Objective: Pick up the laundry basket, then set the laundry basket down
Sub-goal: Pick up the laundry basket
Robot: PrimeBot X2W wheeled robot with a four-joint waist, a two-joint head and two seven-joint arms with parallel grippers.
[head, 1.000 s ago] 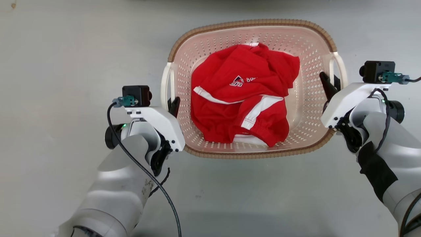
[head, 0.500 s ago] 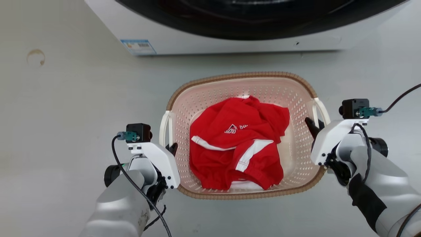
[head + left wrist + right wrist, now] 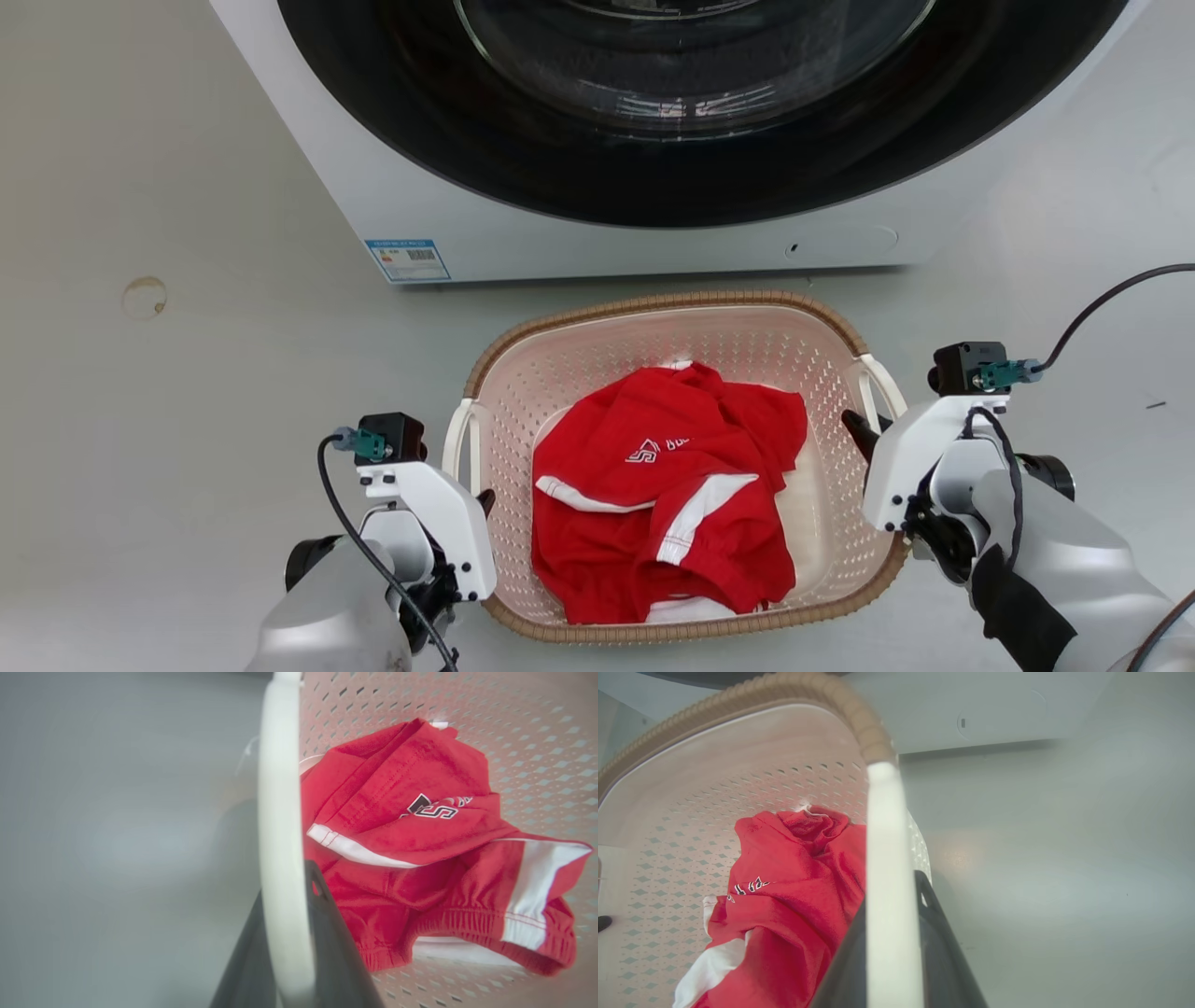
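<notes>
The laundry basket (image 3: 653, 303), pale pink and perforated with a brown woven-look rim, sits low in the head view just in front of the washer. A red garment with white stripes (image 3: 663, 495) lies crumpled inside it. My left gripper (image 3: 481, 504) is shut on the basket's white left handle (image 3: 459, 439), and in the left wrist view the handle (image 3: 280, 835) runs between its dark fingers (image 3: 322, 914). My right gripper (image 3: 859, 429) is shut on the white right handle (image 3: 887, 383), which in the right wrist view (image 3: 885, 858) passes between its fingers (image 3: 934, 924). Whether the basket's base touches the floor I cannot tell.
A white front-loading washer (image 3: 597, 233) with a dark round door (image 3: 691, 56) stands right behind the basket, a blue label (image 3: 408, 259) on its lower left corner. Grey floor stretches to both sides, with a small brown ring mark (image 3: 143, 297) at the left.
The camera has tilted up, bringing the washer into view. The basket and both grippers now appear lower and smaller in the picture. Both grips on the handles are unchanged.
</notes>
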